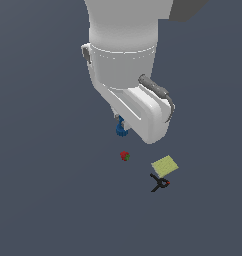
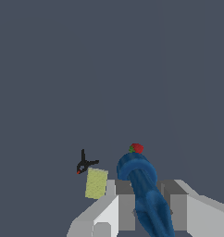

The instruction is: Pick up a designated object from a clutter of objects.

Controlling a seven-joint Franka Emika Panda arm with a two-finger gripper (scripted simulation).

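Blue piece (image 1: 122, 130) hangs under the white arm (image 1: 128, 70), left of and beyond the red-green ball (image 1: 125, 156), yellow-green square (image 1: 164, 165) and black clamp (image 1: 159, 183). Wrist view: gripper (image 2: 148, 203) fingers (image 2: 125, 210) clamped on the blue piece (image 2: 144, 190).

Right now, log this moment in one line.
end effector: shut on blue piece | red-green ball, yellow-green square, black clamp: untouched

Simulated test scene: flat featureless grey-blue ground (image 1: 43, 200), untextured rendered arm (image 1: 125, 55), no room fixtures.
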